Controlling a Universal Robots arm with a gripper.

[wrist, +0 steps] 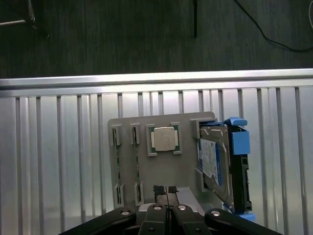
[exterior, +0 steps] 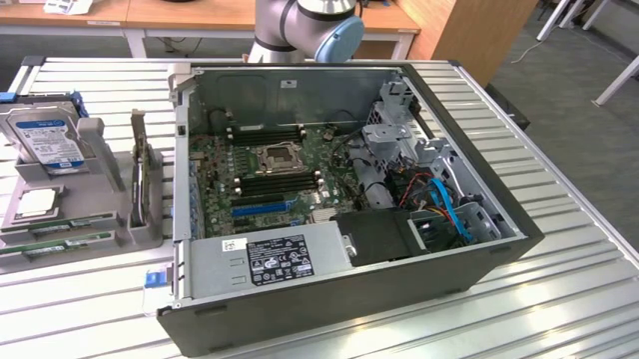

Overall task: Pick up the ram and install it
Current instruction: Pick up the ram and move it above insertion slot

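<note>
Here the gripper point(wrist: 165, 190) is held shut and empty above the tray point(wrist: 161, 120), probably poised for a pick. Two ram sticks point(exterior: 65, 224) are kept in narrow slots just beside it, seemingly so they can be pinched. One CPU point(wrist: 164, 138) and one drive point(wrist: 211, 159) are seated nearby.

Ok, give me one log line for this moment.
hand: shut, holding nothing | nearest: grey holder | ram: seated in holder, not picked up | PC case: open
</note>
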